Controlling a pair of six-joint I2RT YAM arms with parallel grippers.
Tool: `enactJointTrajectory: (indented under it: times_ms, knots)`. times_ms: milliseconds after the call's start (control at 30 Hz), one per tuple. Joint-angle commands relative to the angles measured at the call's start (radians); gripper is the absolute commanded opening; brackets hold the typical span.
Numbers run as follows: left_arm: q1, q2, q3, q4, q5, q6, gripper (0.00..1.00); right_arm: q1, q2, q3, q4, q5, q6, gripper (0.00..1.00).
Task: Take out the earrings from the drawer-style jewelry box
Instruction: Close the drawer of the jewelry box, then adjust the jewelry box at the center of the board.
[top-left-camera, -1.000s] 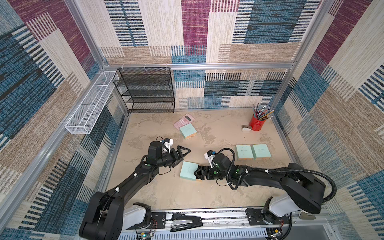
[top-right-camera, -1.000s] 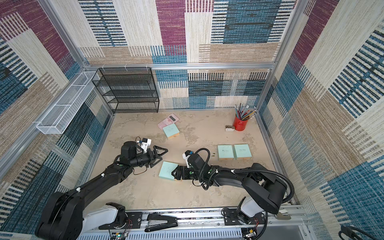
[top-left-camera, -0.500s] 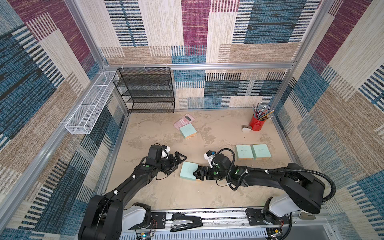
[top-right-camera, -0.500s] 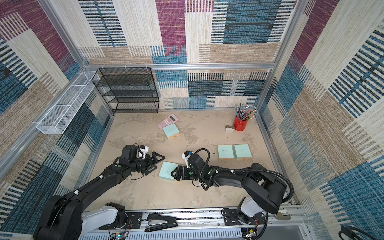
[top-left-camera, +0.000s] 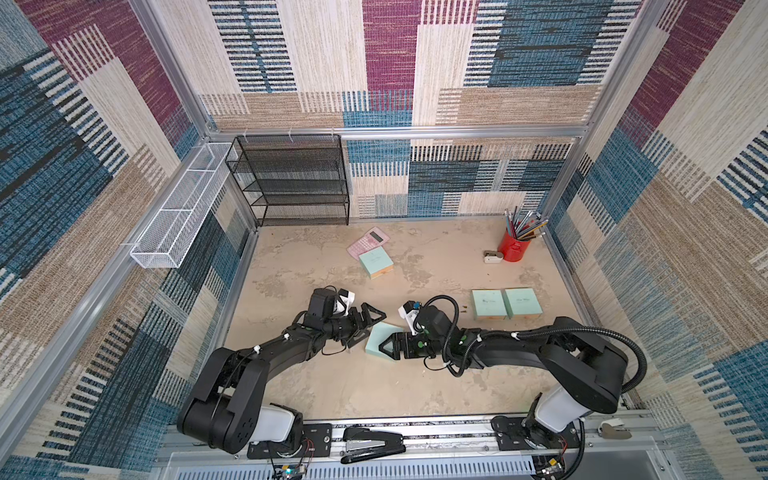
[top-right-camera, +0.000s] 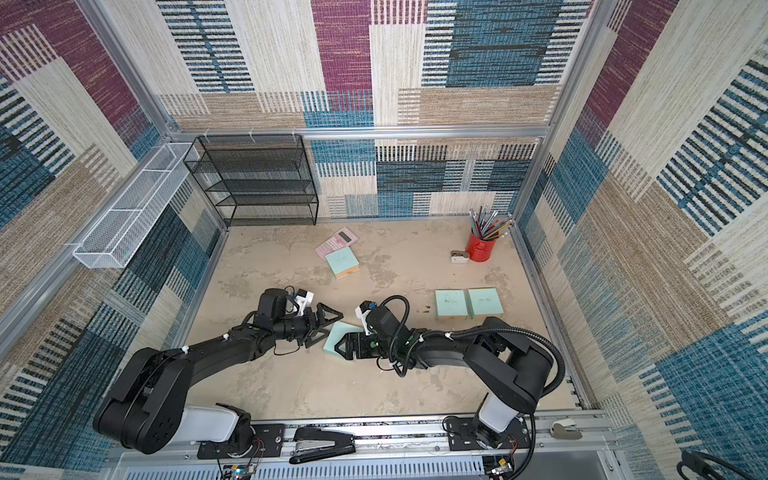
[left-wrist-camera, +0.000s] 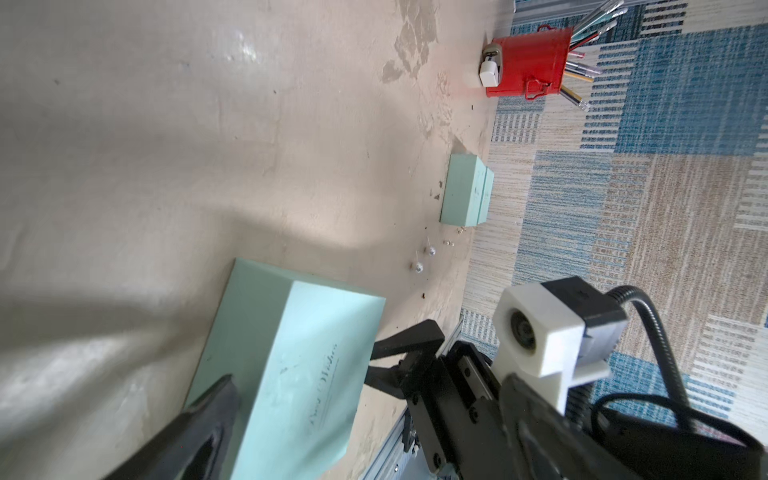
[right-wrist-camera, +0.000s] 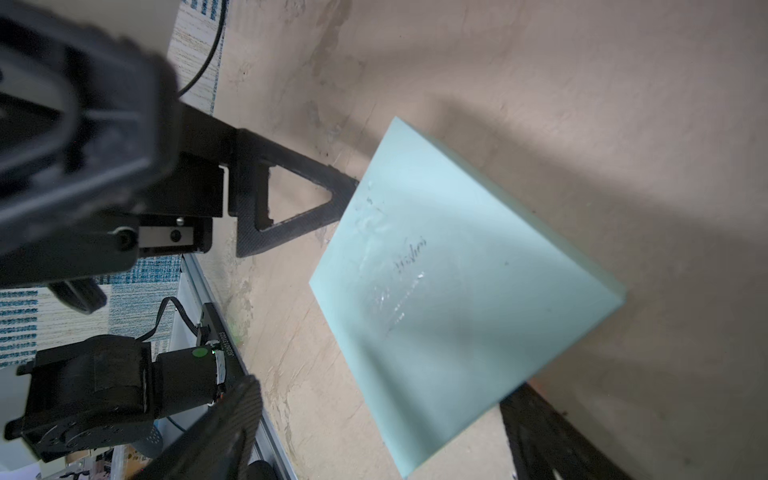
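A mint-green jewelry box (top-left-camera: 380, 338) lies on the floor between both grippers, tilted in the wrist views. My left gripper (top-left-camera: 368, 328) is open at its left side, and one of its fingers (right-wrist-camera: 291, 199) touches the box's edge. My right gripper (right-wrist-camera: 382, 428) is open, with the near corner of the box (right-wrist-camera: 449, 291) between its fingers and nothing gripped. The earrings (left-wrist-camera: 417, 267), tiny pale studs, lie loose on the floor between this box (left-wrist-camera: 291, 365) and the pair of boxes beyond; they show as specks (top-left-camera: 460, 308) in a top view.
Two mint boxes (top-left-camera: 505, 303) sit side by side at the right. A further mint box (top-left-camera: 376, 263) leans on a pink calculator (top-left-camera: 368, 243). A red pencil cup (top-left-camera: 514, 249) stands at the back right, and a black mesh shelf (top-left-camera: 291, 178) at the back left. A stapler (top-left-camera: 372, 444) lies on the front rail.
My left gripper dipped toward the floor, then moved right, up to the box's edge. The right arm moved a little to the left, and the box shifted and turned slightly.
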Motion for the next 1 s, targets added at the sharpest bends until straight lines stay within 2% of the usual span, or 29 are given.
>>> enactJointTrajectory:
  times_ms: [0,133,333,533,700,767,833,967]
  knots:
    - [-0.013,0.026,0.002,0.096,0.086,-0.060,0.98,0.005,0.013,0.009,0.109,-0.001,-0.004,0.91]
    - [-0.015,0.021,-0.005,0.099,0.059,-0.070,0.98,0.005,-0.015,-0.018,0.109,0.042,0.010,0.91]
    - [-0.006,-0.063,-0.010,-0.011,-0.020,-0.052,0.98,0.006,-0.068,-0.042,0.031,0.098,0.017,0.92]
    - [0.015,-0.294,0.006,-0.319,-0.183,0.026,0.98,-0.001,-0.203,-0.072,-0.078,0.213,-0.012,0.93]
    - [0.015,-0.485,-0.015,-0.507,-0.168,0.063,0.98,-0.064,-0.177,0.007,-0.146,0.183,-0.108,0.96]
    - [0.012,-0.511,-0.047,-0.516,-0.113,0.041,0.98,-0.099,-0.148,0.021,-0.125,0.142,-0.141,1.00]
    - [-0.002,-0.515,-0.102,-0.445,-0.049,-0.018,0.98,-0.133,-0.119,0.033,-0.080,0.083,-0.170,1.00]
    - [-0.046,-0.465,-0.161,-0.297,-0.048,-0.090,0.98,-0.155,-0.047,0.070,-0.014,-0.009,-0.228,0.99]
